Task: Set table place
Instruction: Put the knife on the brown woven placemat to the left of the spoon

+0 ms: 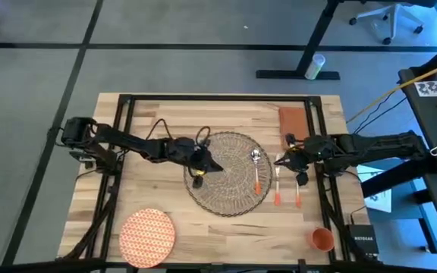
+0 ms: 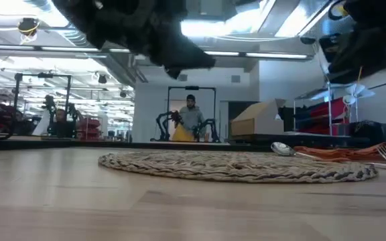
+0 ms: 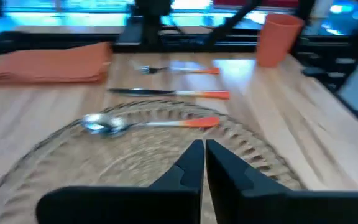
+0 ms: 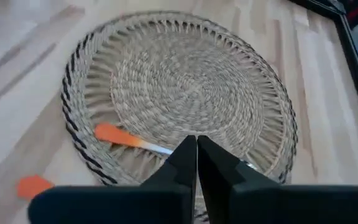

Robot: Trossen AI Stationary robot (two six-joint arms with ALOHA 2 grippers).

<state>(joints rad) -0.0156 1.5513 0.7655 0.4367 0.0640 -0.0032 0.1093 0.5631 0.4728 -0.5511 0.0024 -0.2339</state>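
The round woven placemat (image 1: 226, 182) lies at the table's middle. The orange-handled spoon (image 1: 256, 171) rests on its right part. The knife (image 1: 278, 184) and fork (image 1: 297, 187) lie on the wood just to the right. My left gripper (image 1: 212, 165) hovers shut above the placemat's middle (image 3: 135, 162), touching nothing. My right gripper (image 1: 282, 161) hovers shut over the cutlery; in its wrist view the fingers (image 4: 196, 155) stand in front of the spoon's shaft (image 4: 129, 139). The orange plate (image 1: 147, 236) sits near left, the cup (image 1: 322, 240) near right, and the napkin (image 1: 292, 120) far right.
The table's black frame bars (image 1: 127, 114) run along its left and right sides under the arms. Bare wood shows left of the placemat and along the near edge between plate and cup. In the low view a person (image 2: 191, 120) stands far behind the table.
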